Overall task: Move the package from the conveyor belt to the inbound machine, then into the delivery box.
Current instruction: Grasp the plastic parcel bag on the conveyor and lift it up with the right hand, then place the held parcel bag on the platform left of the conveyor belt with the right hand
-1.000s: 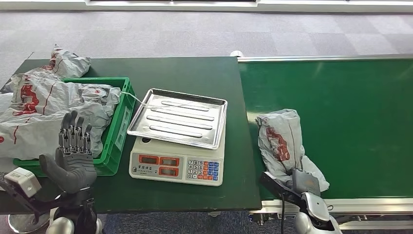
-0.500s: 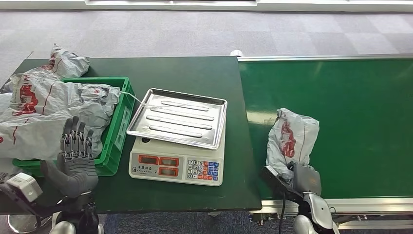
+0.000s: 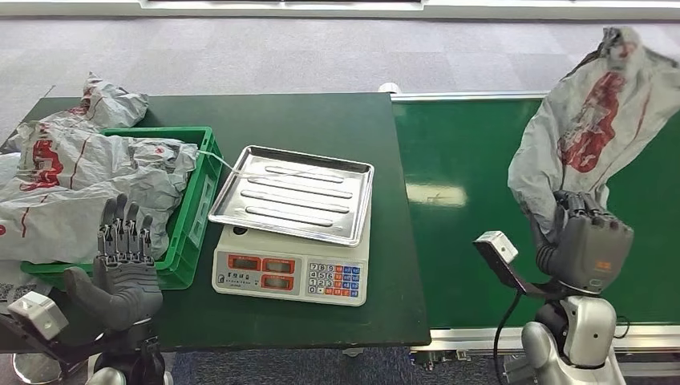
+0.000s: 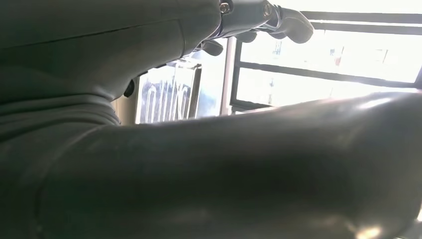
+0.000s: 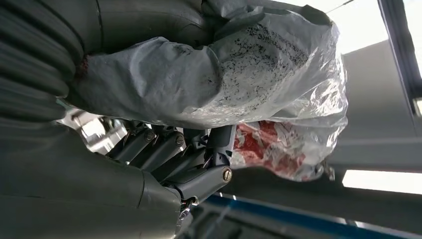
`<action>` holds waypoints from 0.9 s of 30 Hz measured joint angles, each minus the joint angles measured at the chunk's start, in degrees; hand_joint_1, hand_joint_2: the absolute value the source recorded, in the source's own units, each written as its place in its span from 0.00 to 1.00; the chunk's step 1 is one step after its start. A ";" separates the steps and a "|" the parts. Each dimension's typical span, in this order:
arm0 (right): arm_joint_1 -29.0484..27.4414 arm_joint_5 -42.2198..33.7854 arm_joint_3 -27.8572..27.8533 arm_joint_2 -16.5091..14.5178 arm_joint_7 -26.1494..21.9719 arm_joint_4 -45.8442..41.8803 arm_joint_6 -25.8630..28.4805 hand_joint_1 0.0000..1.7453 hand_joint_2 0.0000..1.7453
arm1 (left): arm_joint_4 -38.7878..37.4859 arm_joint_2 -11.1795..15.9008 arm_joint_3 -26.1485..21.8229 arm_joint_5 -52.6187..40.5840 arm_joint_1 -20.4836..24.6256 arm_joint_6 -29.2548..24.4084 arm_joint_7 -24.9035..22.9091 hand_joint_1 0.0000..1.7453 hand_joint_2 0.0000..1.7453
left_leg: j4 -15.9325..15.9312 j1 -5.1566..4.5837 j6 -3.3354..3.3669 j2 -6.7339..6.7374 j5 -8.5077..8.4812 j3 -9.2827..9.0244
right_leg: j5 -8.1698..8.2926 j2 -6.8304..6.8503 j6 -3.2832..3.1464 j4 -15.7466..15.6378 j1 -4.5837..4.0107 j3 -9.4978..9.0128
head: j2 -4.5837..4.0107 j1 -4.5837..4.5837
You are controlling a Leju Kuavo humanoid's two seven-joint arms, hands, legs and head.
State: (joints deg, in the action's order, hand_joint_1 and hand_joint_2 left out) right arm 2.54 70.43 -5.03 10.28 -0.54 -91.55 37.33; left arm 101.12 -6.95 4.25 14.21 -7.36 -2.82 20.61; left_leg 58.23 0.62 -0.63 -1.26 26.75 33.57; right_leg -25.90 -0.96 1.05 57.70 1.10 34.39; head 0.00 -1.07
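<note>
A grey plastic package [image 3: 593, 128] with red print stands raised above the green conveyor belt [image 3: 481, 168], gripped at its lower end by my right hand [image 3: 589, 249]. Up close, the fingers [image 5: 164, 149] wrap the crumpled package [image 5: 249, 74]. The inbound machine is a white scale [image 3: 293, 269] with a steel tray [image 3: 297, 192], left of the belt on the dark table. The green delivery box [image 3: 192, 208] at the left holds several grey packages [image 3: 88, 176]. My left hand [image 3: 124, 257] stands upright and empty in front of the box, fingers [image 4: 278, 20] extended.
One more grey package [image 3: 112, 104] lies on the table behind the green box. The dark table [image 3: 321, 120] and the belt meet edge to edge near the scale. Grey carpet floor lies beyond.
My right hand has lifted the package off the belt, up and to the right, so it now stands high above the belt. The left hand has barely moved.
</note>
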 joint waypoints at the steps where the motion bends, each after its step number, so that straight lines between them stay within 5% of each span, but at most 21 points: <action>1: 0.81 0.58 0.03 0.26 -0.27 -0.46 0.57 1.00 1.00 | -0.10 0.00 0.00 0.14 0.20 -0.03 0.03 0.00 0.00 | 0.00 0.00 0.00 0.01 0.00 0.00 | 0.00 0.00 0.00 0.00 0.00 0.00 | 0.00 0.00; 7: 8.18 1.70 5.33 0.00 -4.63 0.46 -0.26 1.00 1.00 | -1.01 0.00 0.14 1.00 1.57 -0.04 0.32 0.00 0.00 | -0.02 0.04 -0.03 0.13 -0.04 -0.05 | 0.08 -0.12 -0.03 0.02 -0.04 -0.03 | 0.00 0.00; 17: 19.71 -1.98 24.26 -6.42 -8.50 12.15 -4.02 1.00 1.00 | -3.39 0.07 1.70 2.26 4.63 1.05 0.57 0.00 0.00 | -0.02 0.13 -0.18 0.03 -0.20 -0.05 | 0.14 -0.13 -0.13 0.07 -0.14 0.02 | 0.00 -0.01; 21: 21.45 -2.77 27.72 -7.66 -8.12 14.42 -4.14 1.00 1.00 | -3.95 0.09 1.83 2.36 5.12 1.09 0.51 0.00 0.00 | -0.02 0.16 -0.19 -0.10 -0.22 0.02 | 0.14 -0.01 -0.13 0.07 -0.12 0.02 | 0.00 -0.01; 27: 24.14 -13.82 32.05 -11.11 -13.29 18.22 -9.36 1.00 1.00 | -4.29 0.29 1.89 2.95 6.31 1.10 0.49 0.00 0.00 | -0.02 0.16 -0.20 0.04 -0.21 0.02 | 0.14 -0.15 -0.12 0.07 -0.12 0.10 | 0.00 -0.01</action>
State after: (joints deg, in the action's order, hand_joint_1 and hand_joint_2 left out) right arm 26.69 56.61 27.02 -0.83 -13.83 -73.33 27.97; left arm 96.83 -6.66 6.13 17.16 -1.05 -1.72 21.10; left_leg 58.21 0.78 -0.84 -1.22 26.54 33.60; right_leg -25.76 -1.11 0.93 57.78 0.98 34.49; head 0.00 -1.08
